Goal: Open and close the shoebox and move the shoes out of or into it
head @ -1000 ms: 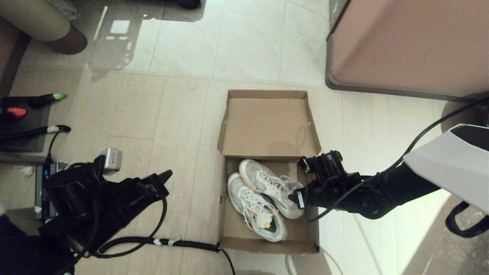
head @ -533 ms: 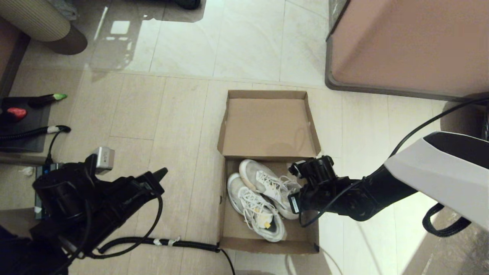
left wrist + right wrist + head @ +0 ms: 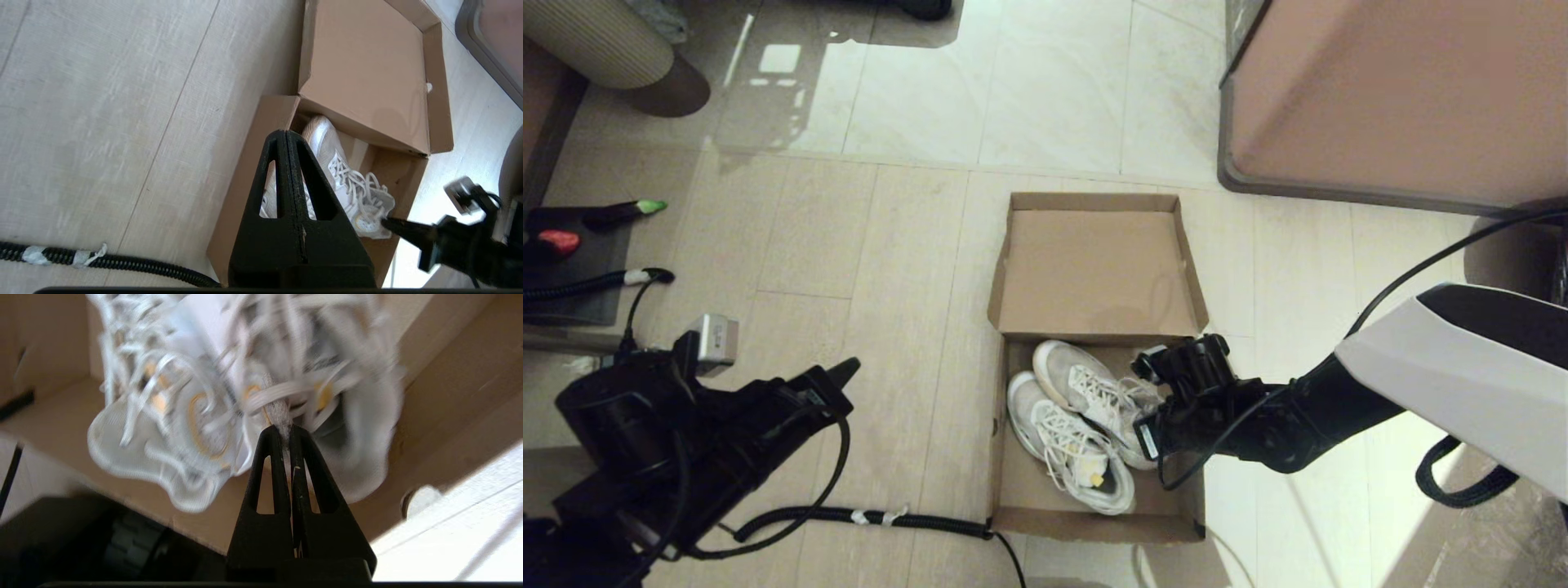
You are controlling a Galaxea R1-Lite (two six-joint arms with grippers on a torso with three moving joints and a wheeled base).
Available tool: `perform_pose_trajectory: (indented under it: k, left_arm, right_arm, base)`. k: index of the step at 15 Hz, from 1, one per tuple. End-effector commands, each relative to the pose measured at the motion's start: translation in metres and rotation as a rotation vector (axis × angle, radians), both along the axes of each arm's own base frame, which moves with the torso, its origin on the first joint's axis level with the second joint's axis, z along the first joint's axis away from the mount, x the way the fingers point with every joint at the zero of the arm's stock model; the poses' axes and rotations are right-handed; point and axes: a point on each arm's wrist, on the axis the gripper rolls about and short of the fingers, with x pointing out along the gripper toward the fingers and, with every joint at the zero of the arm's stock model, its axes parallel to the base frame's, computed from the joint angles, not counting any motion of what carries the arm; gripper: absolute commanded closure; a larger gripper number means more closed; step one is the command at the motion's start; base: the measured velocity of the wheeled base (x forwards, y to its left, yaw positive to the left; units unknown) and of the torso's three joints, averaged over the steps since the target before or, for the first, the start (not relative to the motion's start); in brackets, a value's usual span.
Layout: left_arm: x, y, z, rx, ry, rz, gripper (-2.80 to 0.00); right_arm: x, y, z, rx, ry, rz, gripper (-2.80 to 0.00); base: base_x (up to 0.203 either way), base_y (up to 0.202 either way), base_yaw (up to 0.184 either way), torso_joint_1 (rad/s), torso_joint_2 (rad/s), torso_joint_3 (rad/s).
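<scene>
Right end effector (image 3: 285, 435) pinched shut on collar edge of white lace-up sneakers (image 3: 1078, 425) | pair inside open brown cardboard shoebox (image 3: 1013, 457) on floor | left end effector (image 3: 287, 139) closed, empty, beside box | risk: thin grip slips, laces snag.

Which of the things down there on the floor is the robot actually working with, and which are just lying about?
In the job:
- shoebox, lid open
- shoes, inside it
- right gripper, shut on a shoe's collar
- left gripper, shut, beside the box

Lying about:
- pinkish cabinet
- black cable
- red object
</scene>
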Motion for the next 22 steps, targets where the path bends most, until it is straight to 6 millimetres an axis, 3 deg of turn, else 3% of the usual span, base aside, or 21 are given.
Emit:
perform_pose_trajectory:
  k: [1, 5, 9, 13, 16, 19, 22]
  left_arm:
    - [-0.002, 0.001, 0.003, -0.007, -0.016, 0.005, 0.0]
    - [-0.003, 0.002, 0.004, -0.009, -0.02, 0.008, 0.0]
    - [-0.004, 0.003, 0.006, -0.01, -0.025, 0.01, 0.0]
    - [-0.008, 0.006, 0.006, -0.01, -0.025, 0.02, 0.0]
    - [-0.009, 0.007, 0.006, -0.011, -0.027, 0.023, 0.0]
    - [-0.006, 0.007, 0.006, -0.011, -0.028, 0.022, 0.0]
    - [-0.004, 0.006, 0.007, -0.011, -0.029, 0.022, 0.0]
  right_arm:
    - [-0.014, 0.0, 0.017, 0.005, -0.022, 0.023, 0.0]
    - [-0.046, -0.005, 0.03, -0.014, 0.001, 0.06, 0.0]
    - [-0.067, 0.001, 0.01, -0.057, 0.073, 0.101, 0.0]
    - [-0.047, 0.012, -0.002, -0.06, 0.066, 0.098, 0.0]
    - [-0.015, 0.019, 0.011, -0.043, 0.004, 0.066, 0.0]
    - [0.004, 0.015, 0.03, -0.051, -0.015, 0.046, 0.0]
    - [0.005, 0.008, 0.033, -0.091, 0.046, 0.036, 0.0]
  base:
    - [0.0, 0.0, 0.0, 0.0, 0.0, 0.0]
    - [0.0, 0.0, 0.0, 0.0, 0.0, 0.0]
    - [0.0, 0.0, 0.0, 0.0, 0.0, 0.0]
    - [0.0, 0.0, 0.0, 0.0, 0.0, 0.0]
    - [0.0, 0.0, 0.0, 0.0, 0.0, 0.0]
    - [0.0, 0.0, 0.0, 0.0, 0.0, 0.0]
    - [0.0, 0.0, 0.0, 0.0, 0.0, 0.0]
